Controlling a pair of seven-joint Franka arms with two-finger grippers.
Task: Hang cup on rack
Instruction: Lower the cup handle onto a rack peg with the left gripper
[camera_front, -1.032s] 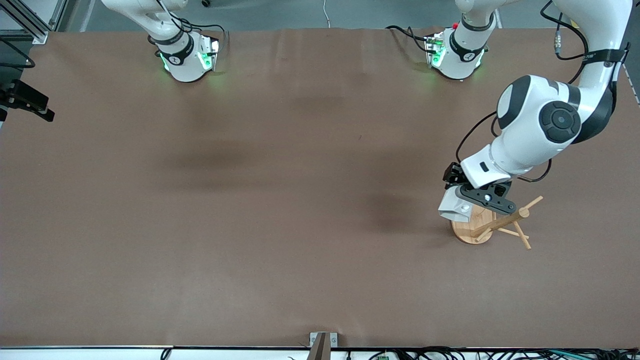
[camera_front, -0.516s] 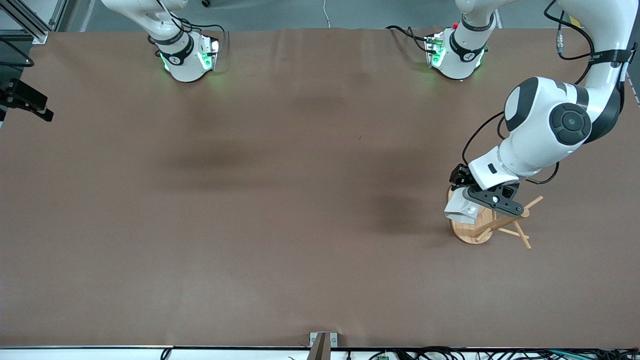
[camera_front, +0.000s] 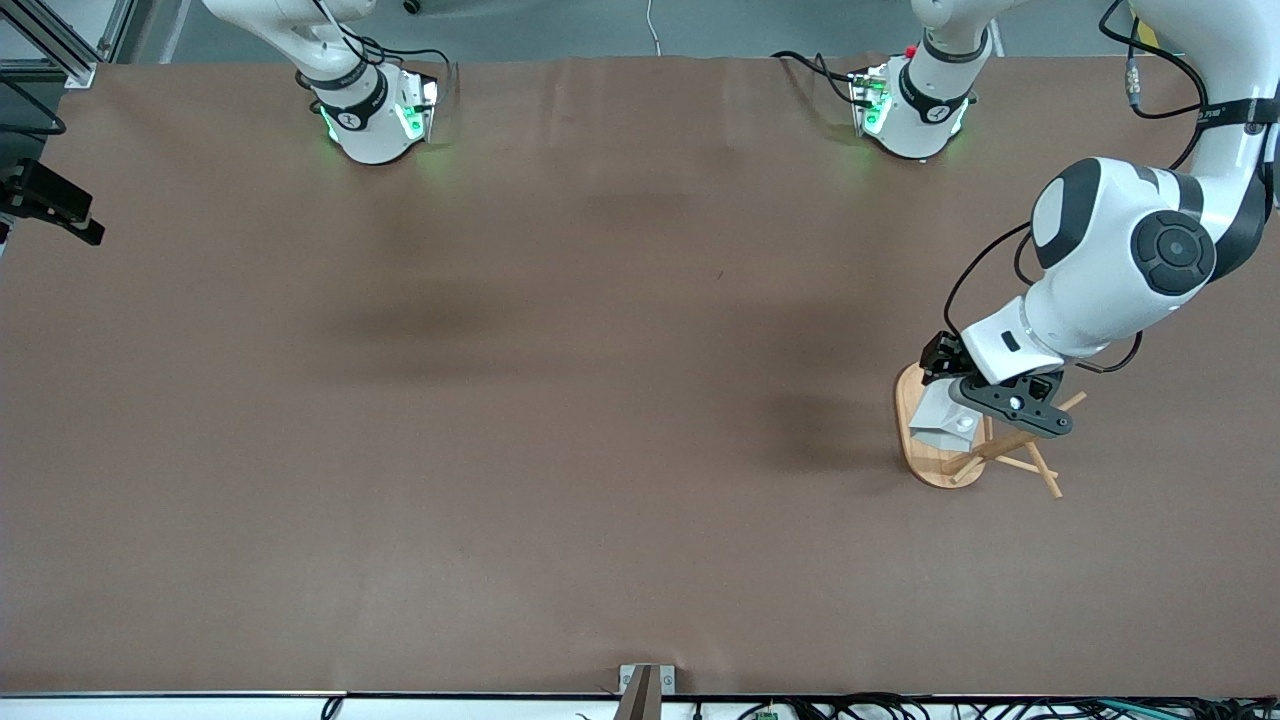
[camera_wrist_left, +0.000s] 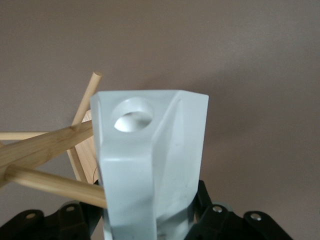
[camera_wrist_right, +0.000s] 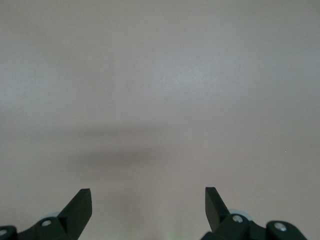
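While the right end effector (camera_wrist_right: 148, 207) waits spread, the left end effector (camera_front: 968, 412) clamps the cup (camera_front: 945, 422) among the rack (camera_front: 935, 465) pegs.

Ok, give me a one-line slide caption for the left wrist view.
Left gripper holds the white faceted cup beside the bamboo rack, handle hole not yet on a peg.

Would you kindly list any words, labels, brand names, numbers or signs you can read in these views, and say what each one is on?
None can be read.
Strap on the left arm: small light lettering, too small to read.
Collars of both arm bases: a small white mark each, a symbol rather than text.
Cup, rack, left gripper and right gripper: no print visible.
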